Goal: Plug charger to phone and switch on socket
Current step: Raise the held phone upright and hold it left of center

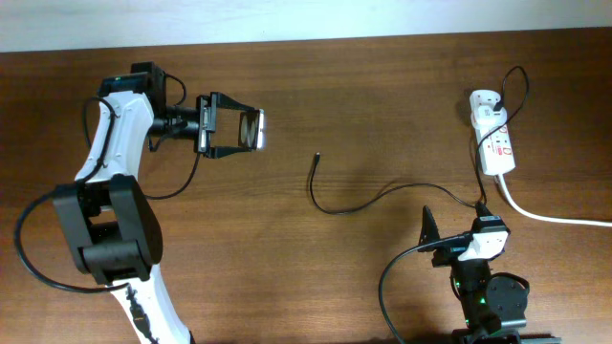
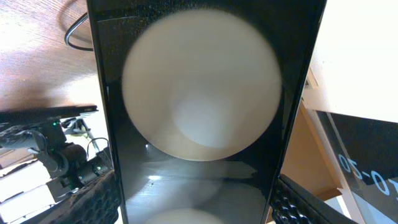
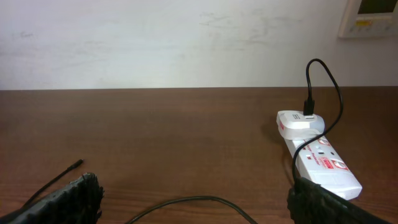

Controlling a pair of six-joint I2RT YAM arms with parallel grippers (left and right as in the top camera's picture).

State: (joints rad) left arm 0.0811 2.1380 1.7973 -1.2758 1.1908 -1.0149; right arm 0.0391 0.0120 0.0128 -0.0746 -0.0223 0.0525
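Observation:
My left gripper point(image 1: 234, 128) is shut on the phone point(image 1: 253, 129), a black slab held off the table at the upper left. In the left wrist view the phone's glossy screen point(image 2: 199, 112) fills the frame between the fingers point(image 2: 196, 208), with round white reflections. The charger, a thin black cable point(image 1: 330, 206), lies on the table with its plug tip point(image 1: 316, 156) free at the centre. It runs right to a white adapter point(image 1: 485, 100) in the socket point(image 1: 497, 145). My right gripper point(image 1: 455, 222) is open and raised over the cable point(image 3: 186, 200); it point(image 3: 196, 208) holds nothing.
The brown wooden table point(image 1: 363, 105) carries a thick white cord point(image 1: 550, 217) running from the socket off the right edge. The socket point(image 3: 323, 165) and plug tip point(image 3: 77, 164) show in the right wrist view before a white wall.

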